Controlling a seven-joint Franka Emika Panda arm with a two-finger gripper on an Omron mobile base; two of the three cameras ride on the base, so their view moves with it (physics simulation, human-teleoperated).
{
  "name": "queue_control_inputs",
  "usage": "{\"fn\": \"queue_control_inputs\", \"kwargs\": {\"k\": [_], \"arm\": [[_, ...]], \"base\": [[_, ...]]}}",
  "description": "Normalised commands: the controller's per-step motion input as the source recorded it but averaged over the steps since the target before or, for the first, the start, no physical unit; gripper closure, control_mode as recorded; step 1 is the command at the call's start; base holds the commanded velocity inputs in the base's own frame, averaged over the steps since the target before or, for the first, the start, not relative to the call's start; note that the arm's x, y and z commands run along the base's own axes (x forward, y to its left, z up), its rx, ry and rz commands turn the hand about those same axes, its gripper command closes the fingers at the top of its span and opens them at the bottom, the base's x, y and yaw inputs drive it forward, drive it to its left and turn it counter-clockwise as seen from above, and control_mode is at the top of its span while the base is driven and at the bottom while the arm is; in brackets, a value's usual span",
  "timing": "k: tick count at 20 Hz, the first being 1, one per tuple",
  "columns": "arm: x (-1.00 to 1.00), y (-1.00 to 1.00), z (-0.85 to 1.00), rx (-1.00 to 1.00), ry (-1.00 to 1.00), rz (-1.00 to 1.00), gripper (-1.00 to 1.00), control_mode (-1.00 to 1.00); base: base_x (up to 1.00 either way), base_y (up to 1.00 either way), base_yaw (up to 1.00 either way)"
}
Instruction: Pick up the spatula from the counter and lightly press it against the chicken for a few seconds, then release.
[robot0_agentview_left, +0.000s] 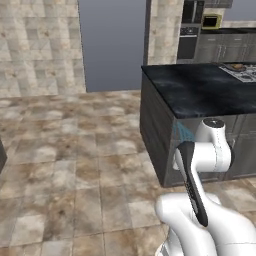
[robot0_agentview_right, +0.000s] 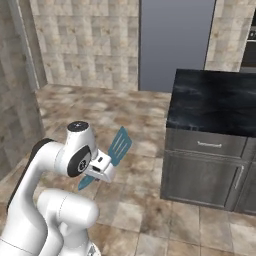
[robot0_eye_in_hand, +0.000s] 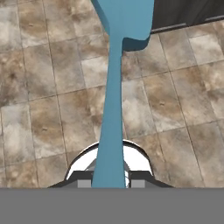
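Note:
My gripper (robot0_agentview_right: 102, 167) is shut on the handle of a blue slotted spatula (robot0_agentview_right: 119, 146), held in the air over the tiled floor, left of the island counter (robot0_agentview_right: 220, 100). The blade points up and toward the counter. In the hand view the spatula's handle (robot0_eye_in_hand: 111, 109) runs up from between the fingertips to its wide blade at the top. In the left base view a corner of the blue spatula (robot0_agentview_left: 184, 132) shows behind the folded arm. A small brown thing (robot0_agentview_left: 236, 66) lies on the cooktop (robot0_agentview_left: 245, 74) at the far right; it is too small to tell what it is.
The dark island counter (robot0_agentview_left: 200, 90) has grey drawers and doors (robot0_agentview_right: 210, 145) on its front. A wall oven (robot0_agentview_left: 189, 30) stands at the back. Tiled floor (robot0_agentview_left: 75, 150) spreads wide to the left, with a stone wall (robot0_agentview_right: 85, 45) and a grey opening (robot0_agentview_right: 172, 40) beyond.

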Motion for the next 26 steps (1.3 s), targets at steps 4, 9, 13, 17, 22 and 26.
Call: {"fn": "queue_control_inputs", "kwargs": {"k": [4,9,13,17,22,26], "arm": [[0.00,0.00,0.00,0.00,0.00,0.00,1.00,1.00],[0.00,0.00,0.00,0.00,0.00,0.00,1.00,1.00],[0.00,0.00,0.00,0.00,0.00,0.00,1.00,1.00],[0.00,0.00,0.00,0.00,0.00,0.00,1.00,1.00],[0.00,0.00,0.00,0.00,0.00,0.00,1.00,1.00],[0.00,0.00,0.00,0.00,0.00,0.00,1.00,1.00]], "base": [[0.73,0.38,-0.26],[0.65,0.64,-0.21],[0.62,0.71,-0.16],[0.68,0.65,-0.07],[0.79,0.64,-0.01],[0.85,0.42,0.02]]}}
